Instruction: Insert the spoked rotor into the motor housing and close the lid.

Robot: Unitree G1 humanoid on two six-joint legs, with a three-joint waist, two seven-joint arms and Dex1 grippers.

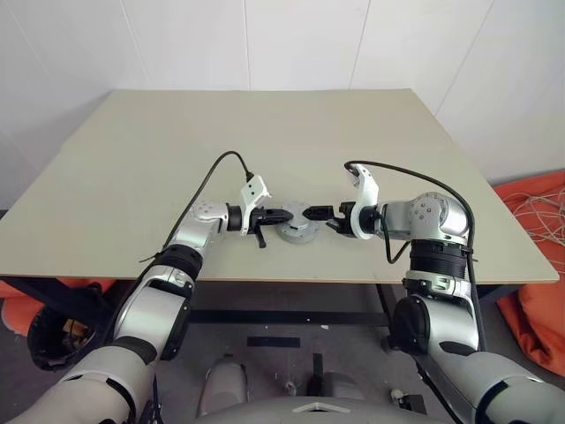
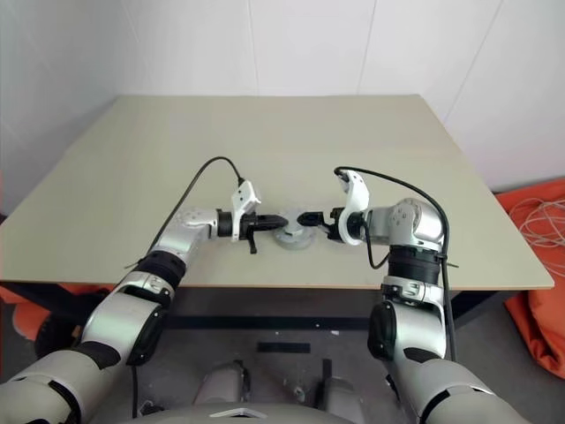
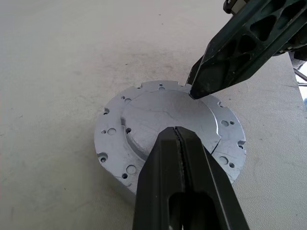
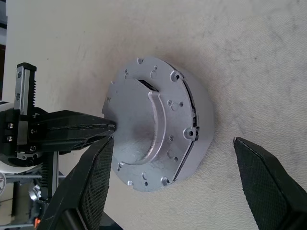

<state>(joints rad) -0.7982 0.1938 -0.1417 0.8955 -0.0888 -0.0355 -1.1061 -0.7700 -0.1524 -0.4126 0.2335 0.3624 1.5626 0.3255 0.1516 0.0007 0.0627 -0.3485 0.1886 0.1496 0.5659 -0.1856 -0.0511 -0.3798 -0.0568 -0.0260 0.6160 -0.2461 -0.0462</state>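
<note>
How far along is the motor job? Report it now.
Not done yet: the lid sits on the motor housing with a gap at its edge, hiding any windings or rotor. In hand: shut left gripper over the lid, open right gripper straddling the housing. Left: seating the lid fully and withdrawing.

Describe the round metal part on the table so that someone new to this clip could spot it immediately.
On the beige table, near its front edge, the two grippers meet. Between them sits the round silver-grey metal motor housing, topped by a flat lid with small holes around its rim. It is the only loose thing there.
</note>
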